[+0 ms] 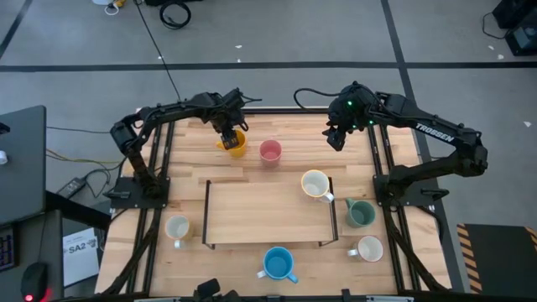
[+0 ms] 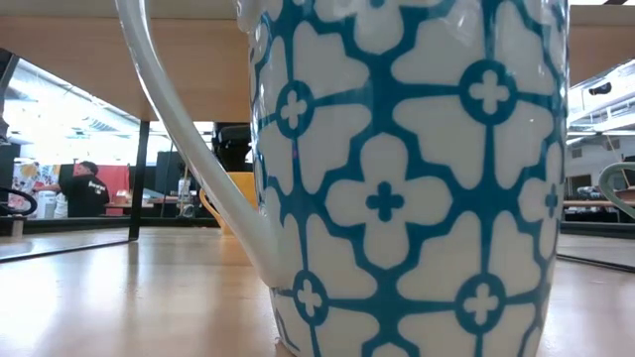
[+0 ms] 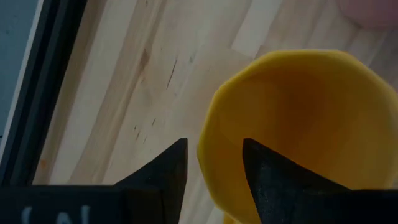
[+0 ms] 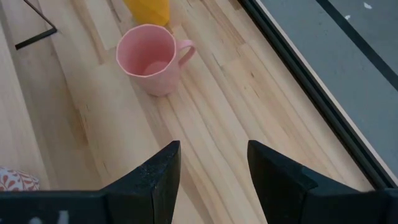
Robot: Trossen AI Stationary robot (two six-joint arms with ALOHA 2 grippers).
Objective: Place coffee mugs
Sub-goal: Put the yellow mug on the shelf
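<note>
**Fingers astride the orange mug's rim**

Left gripper [image 1: 230,134] reaches in from the desk's [image 1: 252,210] left rear edge and sits over the orange mug [image 1: 234,143]. In the left wrist view its fingers [image 3: 166,169] stand narrowly apart with the mug's rim [image 3: 214,162] between them, one finger inside and one outside; firm contact cannot be told. The right gripper [image 1: 336,138] hovers above bare wood at the rear right, its fingers [image 4: 155,177] partly open and holding nothing.

The pink mug [image 1: 270,152] stands just beside the orange one, between the two grippers, handle towards the desk's rear edge. A low wooden shelf on a thin black frame [image 1: 268,214] fills the desk's middle. A cream mug [image 1: 315,184] rests at the shelf's right end, a dark green mug [image 1: 360,213] just right of the frame, a white mug [image 1: 368,249] nearer the front right, another cream mug [image 1: 177,227] at the front left. The blue mug [image 1: 278,264] stands at the front centre, filling the low view.
</note>
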